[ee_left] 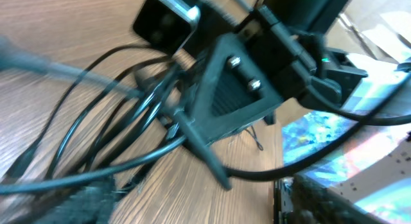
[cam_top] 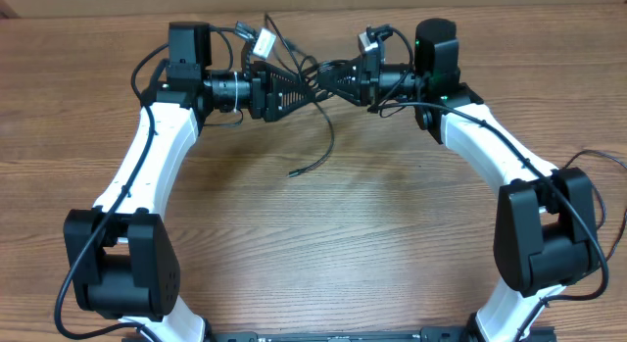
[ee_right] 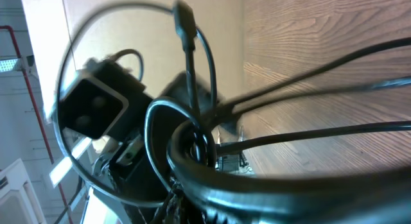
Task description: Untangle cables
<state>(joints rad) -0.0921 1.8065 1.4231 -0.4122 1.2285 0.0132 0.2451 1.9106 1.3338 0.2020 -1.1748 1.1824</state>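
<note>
Cables (cam_top: 329, 134) hang upper centre, with wide table (cam_top: 392, 234) surface below. Left gripper (cam_top: 299, 89) is spread; right gripper (cam_top: 333, 80) pinches cables.

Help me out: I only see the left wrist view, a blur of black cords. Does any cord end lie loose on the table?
Observer: Overhead, one of the cables hangs down and its plug end hangs in the air above the table.
Operator: What does it hang from?
Observer: Overhead, it drops from the spot where the left fingers and the right fingers face each other.
Operator: Any other ends?
Observer: The right wrist view shows a second plug, raised off the table.
</note>
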